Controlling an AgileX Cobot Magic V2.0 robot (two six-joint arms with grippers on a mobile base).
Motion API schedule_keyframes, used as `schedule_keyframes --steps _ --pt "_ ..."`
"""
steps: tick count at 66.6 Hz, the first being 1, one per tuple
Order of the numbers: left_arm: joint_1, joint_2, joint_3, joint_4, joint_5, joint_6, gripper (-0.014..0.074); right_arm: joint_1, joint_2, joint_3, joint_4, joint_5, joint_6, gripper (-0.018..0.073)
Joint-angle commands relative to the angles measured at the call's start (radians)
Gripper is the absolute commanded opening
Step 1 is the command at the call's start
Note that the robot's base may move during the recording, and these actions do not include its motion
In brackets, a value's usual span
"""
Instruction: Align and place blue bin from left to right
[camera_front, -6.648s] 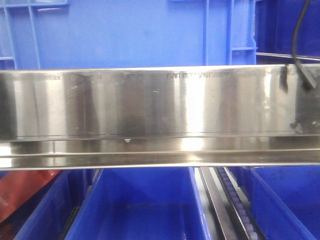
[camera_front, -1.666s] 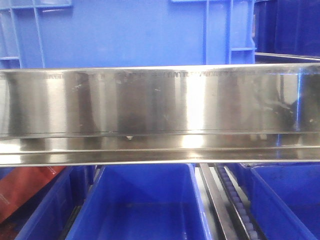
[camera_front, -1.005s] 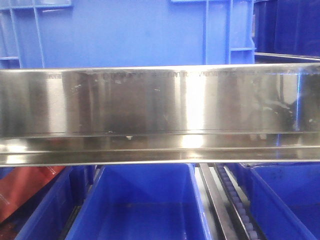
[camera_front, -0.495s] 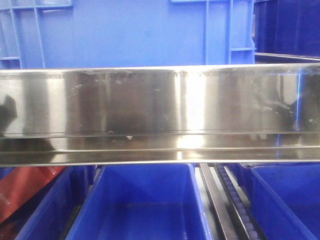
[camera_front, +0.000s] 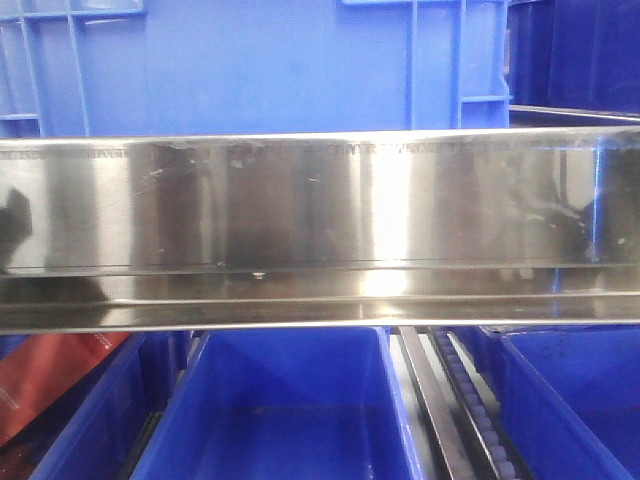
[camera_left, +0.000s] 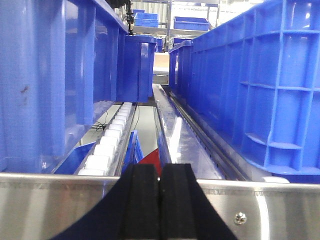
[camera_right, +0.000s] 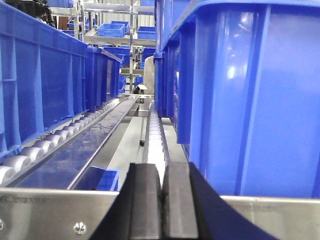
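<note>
The left gripper (camera_left: 160, 200) has its jaws pressed together, holding nothing, just above a steel rail (camera_left: 60, 205). The right gripper (camera_right: 162, 200) is likewise closed and empty over the same rail. The blue bin (camera_front: 250, 65) stands behind the rail, rising to the right of the left jaws and left of the right jaws, its side wall (camera_left: 260, 85) beside roller tracks (camera_left: 112, 135).

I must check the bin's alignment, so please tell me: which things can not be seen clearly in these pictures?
- Front view: the steel rail hides the blue bin's lower wall; its top is cut off by the edge.
- Front view: neither arm shows.
- Left wrist view: the left gripper, jaws together, blocks the low centre.
- Right wrist view: the right gripper, jaws together; the near blue wall fills the right, top cut off.
</note>
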Motion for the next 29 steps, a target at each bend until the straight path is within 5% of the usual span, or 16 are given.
schedule_keyframes --steps 1,29 --pt "-0.006 -0.005 -0.001 -0.006 -0.019 0.0 -0.0111 0.002 -0.003 0.0 0.004 -0.019 0.001 -0.007" --pt "-0.006 -0.005 -0.001 -0.006 -0.019 0.0 -0.0111 0.002 -0.003 0.0 0.004 -0.019 0.001 -0.007"
